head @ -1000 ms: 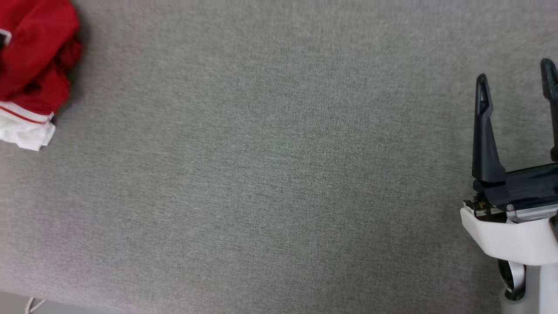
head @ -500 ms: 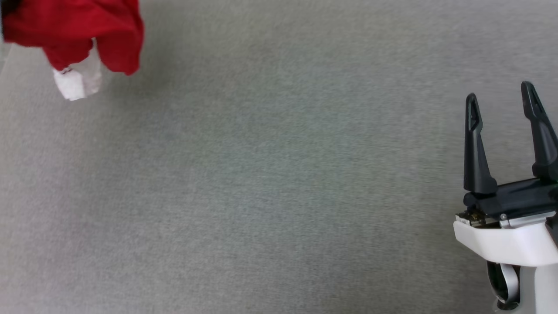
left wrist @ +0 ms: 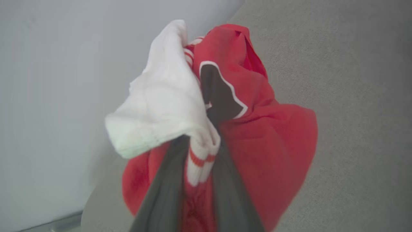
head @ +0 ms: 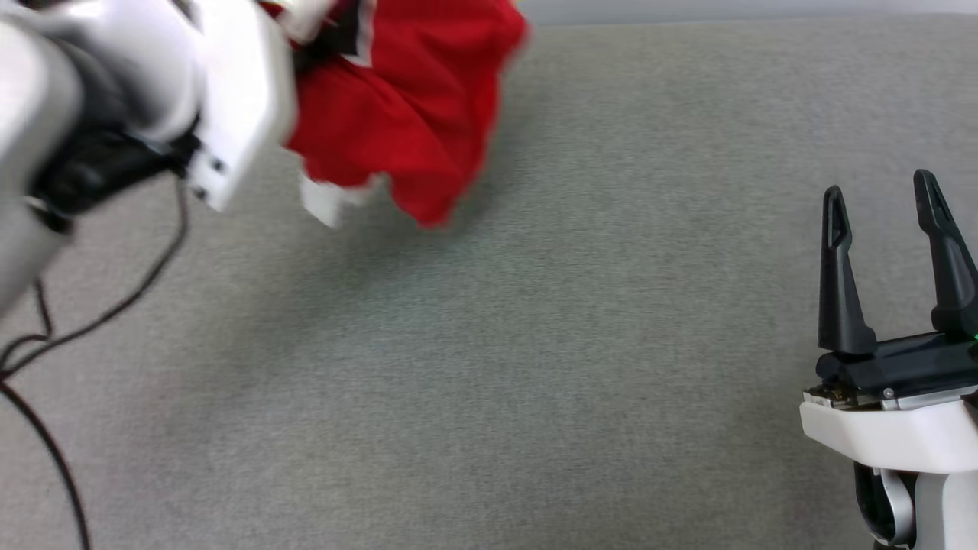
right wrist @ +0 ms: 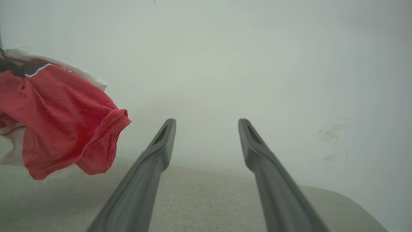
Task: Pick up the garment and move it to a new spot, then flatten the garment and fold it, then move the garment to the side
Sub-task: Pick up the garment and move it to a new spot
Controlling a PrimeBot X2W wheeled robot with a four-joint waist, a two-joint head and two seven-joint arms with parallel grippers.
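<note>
The garment [head: 412,114], a red jersey with white sleeves and striped trim, hangs bunched above the grey table [head: 489,344]. In the left wrist view my left gripper [left wrist: 203,145] is shut on the garment [left wrist: 267,145], its dark fingers pinching the striped trim, with a white sleeve and a black letter above them. My pale left forearm [head: 137,84] fills the head view's upper left, beside the cloth. My right gripper [head: 879,187] stands open at the lower right, far from the cloth, with nothing between its fingers. The right wrist view shows that gripper [right wrist: 207,122] with the garment [right wrist: 58,122] hanging at the left.
Dark cables [head: 46,428] trail from the left arm over the table's left side. A pale wall [head: 726,9] runs behind the table's far edge. Bare grey surface stretches between the hanging cloth and the right gripper.
The garment has risen off the table and swung right toward the top middle of the head view. My left forearm has come into that view. The right gripper has risen and shifted a little, still open.
</note>
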